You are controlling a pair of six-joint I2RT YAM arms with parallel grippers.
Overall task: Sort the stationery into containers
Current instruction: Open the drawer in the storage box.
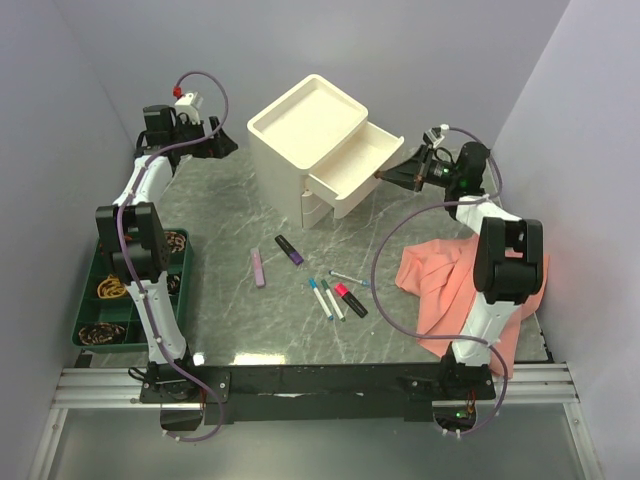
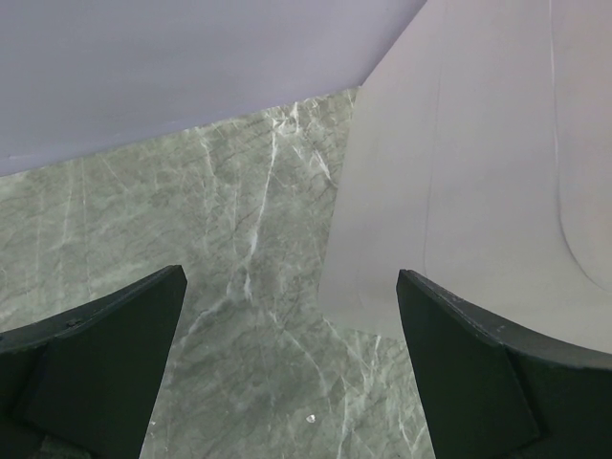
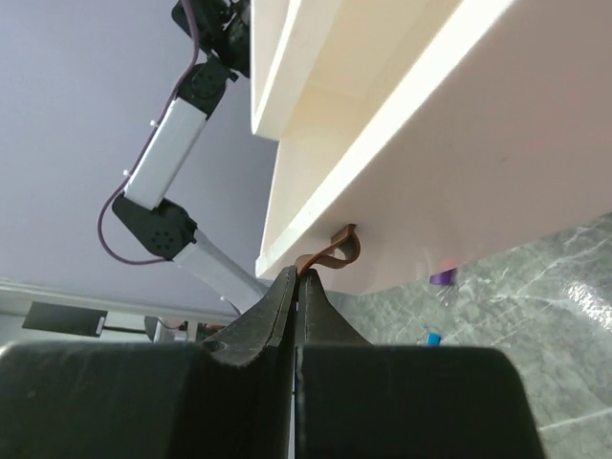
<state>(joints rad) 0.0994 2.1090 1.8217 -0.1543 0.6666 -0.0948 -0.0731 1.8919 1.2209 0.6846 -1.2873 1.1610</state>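
The cream-white drawer box (image 1: pixel 300 128) stands at the back of the table, its top drawer (image 1: pixel 357 160) pulled out to the right. My right gripper (image 1: pixel 386 173) is shut on that drawer's brown pull tab (image 3: pixel 336 252), pinched between the fingertips (image 3: pixel 296 282). My left gripper (image 1: pixel 228 146) is open just left of the box, whose side wall (image 2: pixel 459 191) fills the right of the left wrist view, and nothing is between its fingers (image 2: pixel 292 363). On the table lie a dark purple highlighter (image 1: pixel 290 250), a lilac highlighter (image 1: pixel 259 267), blue-capped pens (image 1: pixel 321 297) and a red-and-black marker (image 1: pixel 350 299).
A green compartment tray (image 1: pixel 84 300) holding brown loops sits at the left edge behind the left arm. A salmon-pink cloth (image 1: pixel 450 280) lies crumpled at the right by the right arm's base. Purple walls close in the back and sides.
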